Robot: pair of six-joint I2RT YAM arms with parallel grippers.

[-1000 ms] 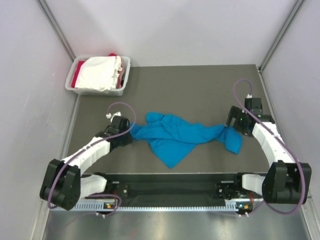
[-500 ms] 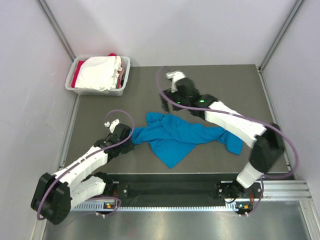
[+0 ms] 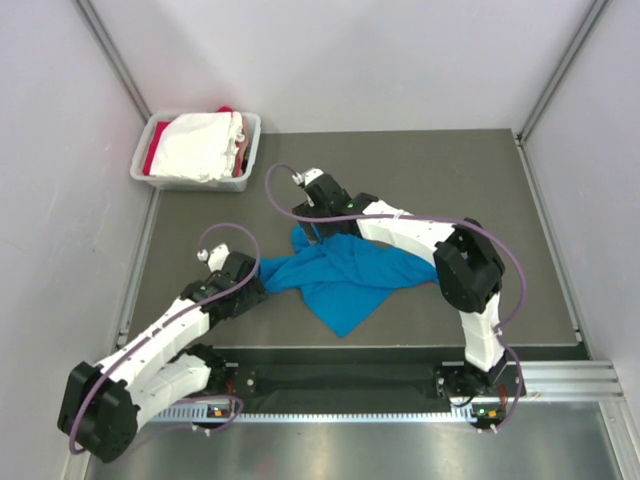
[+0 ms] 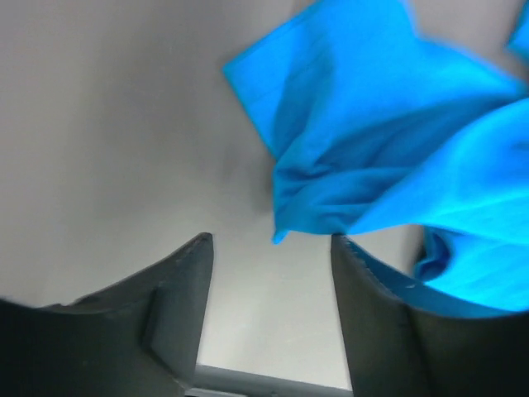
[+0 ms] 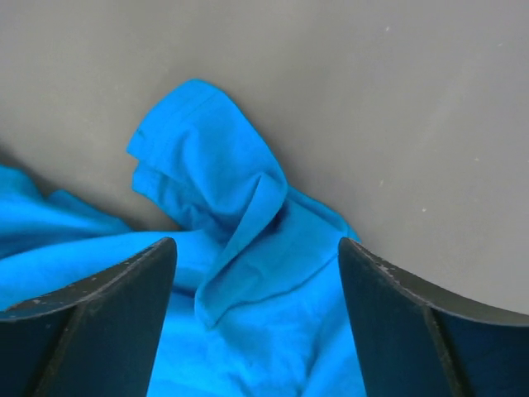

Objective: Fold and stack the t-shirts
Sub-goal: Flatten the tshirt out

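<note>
The left gripper [image 4: 271, 241] and right gripper [image 5: 256, 246] hover, jaws parted and empty, over the crumpled blue t-shirt [image 3: 350, 275], apparently poised to seize edges and spread it for folding.

The right claw [image 3: 316, 212] has swung from the blue shirt's [image 3: 345, 275] right end to its far left lobe; the left claw [image 4: 272, 241] has opened.

shirt [image 3: 345, 285] on table [image 3: 450, 170] centre; tub [image 3: 248, 158] back left.
</note>
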